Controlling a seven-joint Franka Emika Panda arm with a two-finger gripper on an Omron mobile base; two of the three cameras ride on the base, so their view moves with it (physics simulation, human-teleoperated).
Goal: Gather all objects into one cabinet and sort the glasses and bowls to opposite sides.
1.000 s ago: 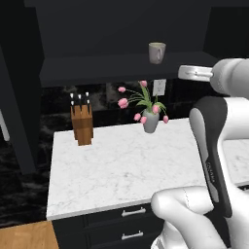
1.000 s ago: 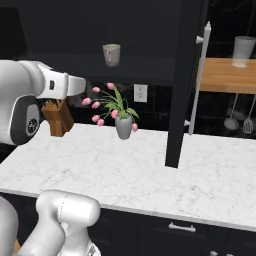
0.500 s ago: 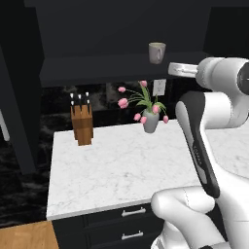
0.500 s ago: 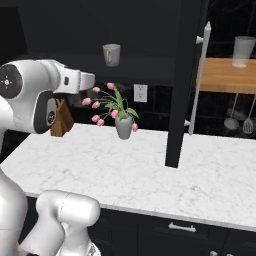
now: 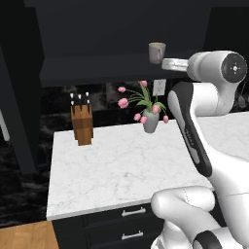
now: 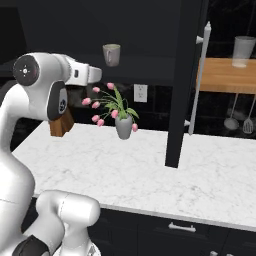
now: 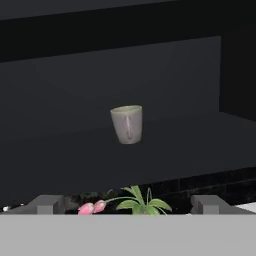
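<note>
- The black cabinet (image 5: pixel 121 53) hangs above the table (image 5: pixel 121 165), its tall door (image 6: pixel 182 80) swung open.
- A knife block (image 5: pixel 81 124) stands at the table's back left.
- A vase of pink tulips (image 5: pixel 148 114) stands at the back, below the cabinet.
- The end effector (image 7: pixel 127 204) is raised level with the cabinet, jaws wide apart and empty.
- The grey-beige mug (image 7: pixel 127 124) apparently sits on the cabinet floor, directly ahead of it.

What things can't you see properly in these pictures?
- Grey-beige mug: its inside is hidden by its own wall in the hand view.
- Cabinet interior: too dark in the left base view to tell what else it holds.
- Pincer: all but the fingertips is hidden by the gripper body at the bottom of the hand view.
</note>
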